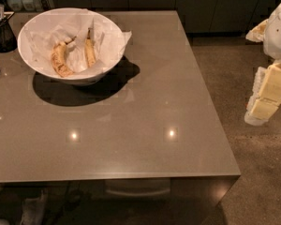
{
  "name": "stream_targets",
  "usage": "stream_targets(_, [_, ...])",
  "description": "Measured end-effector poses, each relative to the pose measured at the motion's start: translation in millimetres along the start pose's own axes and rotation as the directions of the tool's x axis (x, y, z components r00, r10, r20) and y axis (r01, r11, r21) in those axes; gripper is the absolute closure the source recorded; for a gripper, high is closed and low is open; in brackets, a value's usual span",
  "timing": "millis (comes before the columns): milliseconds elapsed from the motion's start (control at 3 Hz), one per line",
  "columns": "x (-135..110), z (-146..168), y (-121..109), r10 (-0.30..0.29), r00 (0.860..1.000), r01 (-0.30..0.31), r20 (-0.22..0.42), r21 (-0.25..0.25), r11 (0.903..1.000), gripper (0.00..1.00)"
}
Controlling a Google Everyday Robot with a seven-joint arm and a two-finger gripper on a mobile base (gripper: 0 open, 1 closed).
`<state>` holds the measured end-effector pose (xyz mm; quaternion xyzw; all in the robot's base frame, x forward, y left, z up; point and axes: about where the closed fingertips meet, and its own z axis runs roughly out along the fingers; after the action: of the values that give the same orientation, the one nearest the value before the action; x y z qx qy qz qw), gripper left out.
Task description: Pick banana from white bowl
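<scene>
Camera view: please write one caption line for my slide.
The slim banana lies beside a thicker banana in the paper-lined white bowl on the table; the gripper hangs beyond its edge.

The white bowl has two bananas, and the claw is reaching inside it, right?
No. In the camera view the claw hangs right of the table, far from the white bowl. The banana and a thicker banana do lie inside.
</scene>
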<state>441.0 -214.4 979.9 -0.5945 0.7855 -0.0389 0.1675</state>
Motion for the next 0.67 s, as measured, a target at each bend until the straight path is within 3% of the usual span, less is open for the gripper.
stream_targets(333, [-15.7, 10.0, -21.0, 0.077, 0.997, -0.077, -0.018, -0.036, 0.9964, 0.00])
stream_targets(667, [-44.5, 27.7, -48.5, 0.151, 0.988, -0.153, -0.027, -0.094, 0.9837, 0.00])
